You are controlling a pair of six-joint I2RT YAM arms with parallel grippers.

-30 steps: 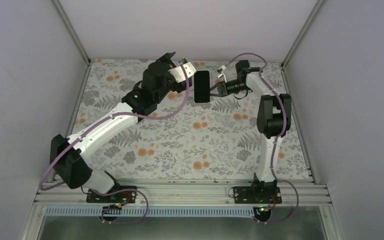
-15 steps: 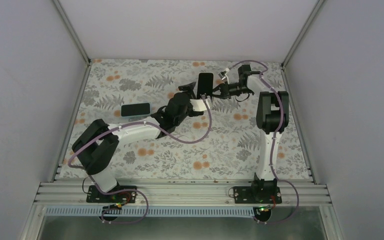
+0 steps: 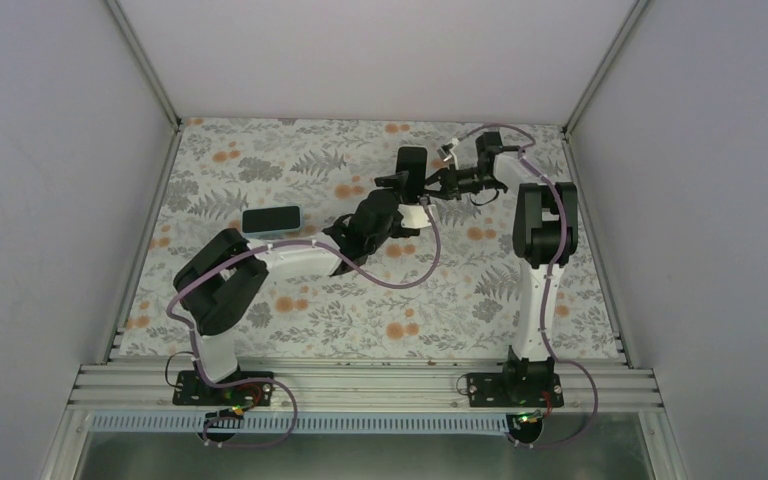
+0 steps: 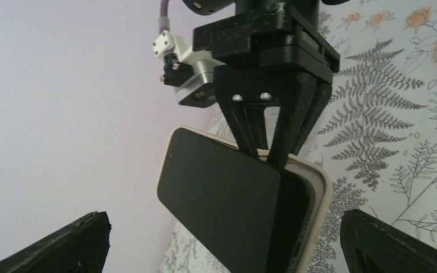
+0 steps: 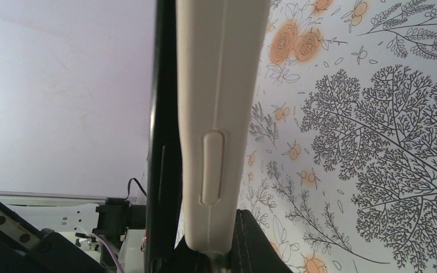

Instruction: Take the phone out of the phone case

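A black phone (image 4: 222, 193) sits in a beige phone case (image 4: 320, 190), held flat above the back of the table (image 3: 411, 168). One long side of the phone stands out of the case, leaving a gap (image 5: 162, 142). My right gripper (image 5: 219, 253) is shut on the edge of the case (image 5: 216, 114); its black fingers (image 4: 250, 133) pinch the rim from the right. My left gripper (image 4: 223, 230) is open, its fingertips (image 4: 68, 242) wide on either side of the phone without touching it. Seen from above, it is just in front of the phone (image 3: 403, 197).
A dark flat rectangular object (image 3: 271, 220) lies on the floral table cover (image 3: 340, 300) at the left. The left arm reaches diagonally across the middle of the table. White walls close in the back and both sides.
The left arm has swung from the back left down to the centre, bringing its open gripper up to the phone and uncovering the dark object. The right gripper has tilted the phone slightly.
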